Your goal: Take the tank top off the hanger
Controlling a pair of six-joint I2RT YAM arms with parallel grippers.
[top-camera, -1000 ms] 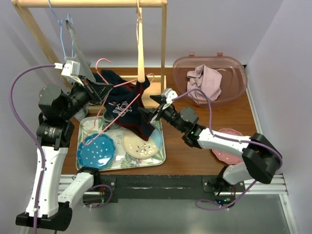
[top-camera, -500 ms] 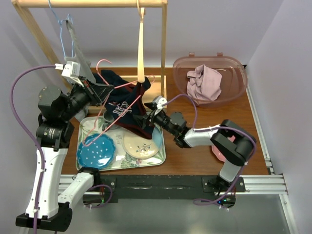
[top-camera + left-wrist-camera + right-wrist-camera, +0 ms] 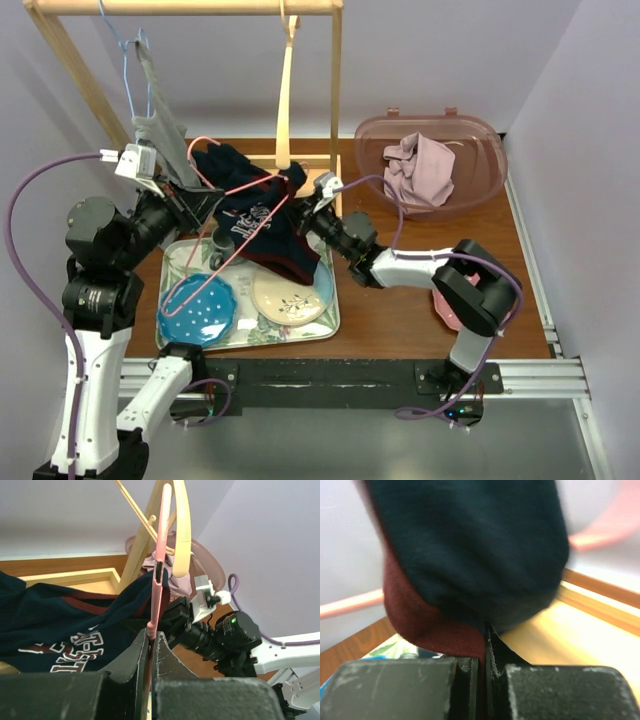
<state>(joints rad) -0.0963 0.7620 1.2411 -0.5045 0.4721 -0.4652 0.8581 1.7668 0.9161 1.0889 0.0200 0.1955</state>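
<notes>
Top view: I'm seeing the tank top (image 3: pixel 262 225) draping off the pink hanger (image 3: pixel 262 181), sagging over the tray (image 3: pixel 332 305) on the tabletop, between both arms. Left wrist: my left gripper (image 3: pixel 150 642) is pinching the hanger's wire, jaws pressed together on it. Right wrist: my right gripper (image 3: pixel 481 650) is clamping the tank top's maroon hem.
</notes>
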